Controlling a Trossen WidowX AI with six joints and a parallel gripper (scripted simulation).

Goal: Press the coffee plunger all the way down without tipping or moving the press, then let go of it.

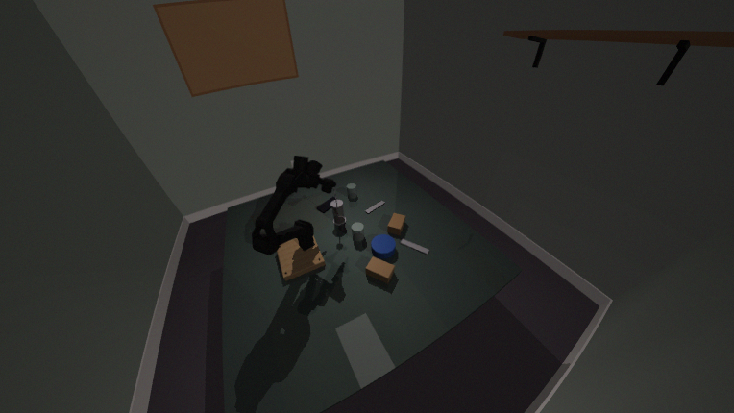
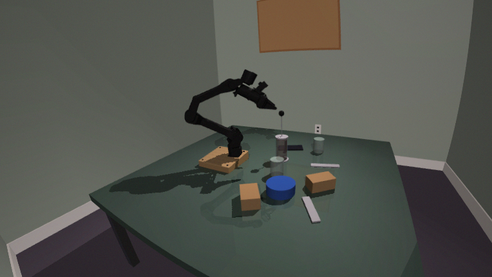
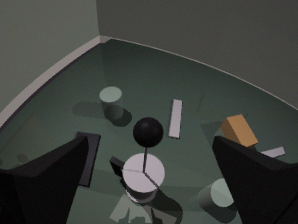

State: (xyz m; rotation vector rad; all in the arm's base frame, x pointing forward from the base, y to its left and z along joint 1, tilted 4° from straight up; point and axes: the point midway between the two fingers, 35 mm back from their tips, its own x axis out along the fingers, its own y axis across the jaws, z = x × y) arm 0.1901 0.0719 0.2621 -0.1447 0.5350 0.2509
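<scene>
The coffee press (image 1: 337, 212) (image 2: 281, 147) (image 3: 143, 172) stands upright, with a pale lid and a see-through body. Its thin rod stands high out of the lid, topped by a black ball knob (image 2: 281, 113) (image 3: 148, 131). In the wrist view a dark handle (image 3: 116, 167) shows on the press's left side. My gripper (image 1: 330, 185) (image 2: 275, 108) (image 3: 152, 143) is open and empty, tilted forward and down. Its tips are just short of the knob and slightly above it in the exterior view. In the wrist view the knob appears midway between the fingers. Contact is not visible.
One glass (image 1: 357, 231) (image 2: 276, 167) (image 3: 221, 192) stands near the press; another (image 1: 351, 190) (image 2: 319, 145) (image 3: 111, 103) is farther back. A dark flat slab (image 1: 325, 206) (image 2: 295, 147) (image 3: 91, 160) lies beside the press. A blue cylinder (image 1: 383, 247) (image 2: 280, 188), two orange blocks and two pale bars lie nearer the front.
</scene>
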